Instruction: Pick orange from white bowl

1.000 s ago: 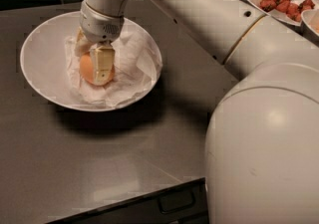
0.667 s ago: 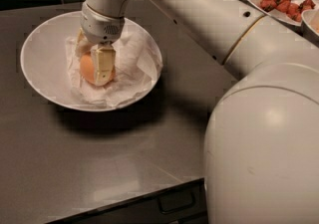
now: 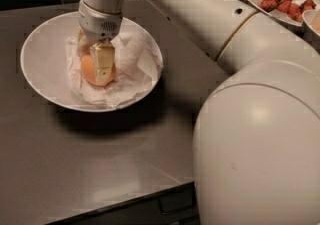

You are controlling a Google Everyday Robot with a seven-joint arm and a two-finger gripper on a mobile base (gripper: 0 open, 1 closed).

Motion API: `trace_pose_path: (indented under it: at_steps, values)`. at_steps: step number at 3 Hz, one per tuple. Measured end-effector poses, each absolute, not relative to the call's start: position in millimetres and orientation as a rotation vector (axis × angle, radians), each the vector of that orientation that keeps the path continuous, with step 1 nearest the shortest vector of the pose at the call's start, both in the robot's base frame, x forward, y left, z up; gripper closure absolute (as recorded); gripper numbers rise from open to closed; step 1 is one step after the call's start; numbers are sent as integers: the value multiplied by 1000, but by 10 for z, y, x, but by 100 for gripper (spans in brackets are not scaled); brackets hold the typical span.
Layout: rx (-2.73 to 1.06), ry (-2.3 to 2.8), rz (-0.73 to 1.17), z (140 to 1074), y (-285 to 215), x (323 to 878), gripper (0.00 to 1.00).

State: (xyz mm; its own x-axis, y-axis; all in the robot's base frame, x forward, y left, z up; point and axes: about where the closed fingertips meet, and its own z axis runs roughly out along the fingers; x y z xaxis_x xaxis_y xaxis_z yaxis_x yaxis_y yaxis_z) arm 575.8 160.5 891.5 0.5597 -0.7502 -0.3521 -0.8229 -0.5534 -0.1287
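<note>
The orange lies on crumpled white paper in the middle of the wide white bowl at the left of the dark table. My gripper reaches down at a slant into the bowl from the arm above. One pale finger lies across the front of the orange and the other sits behind it on the left, but the gripper is still part open around the orange. The orange is low in the bowl, touching the paper.
A smaller white bowl of red strawberries stands at the back right, with another dish edge beside it. My large white arm body fills the right foreground. The table's front edge runs along the bottom.
</note>
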Motion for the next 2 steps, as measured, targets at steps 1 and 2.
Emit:
trace_pose_path:
  at_steps: [1, 2]
  values:
    - [-2533, 1295, 333, 8990, 1642, 5827, 34]
    - [-2538, 1288, 310, 9034, 1670, 5872, 34]
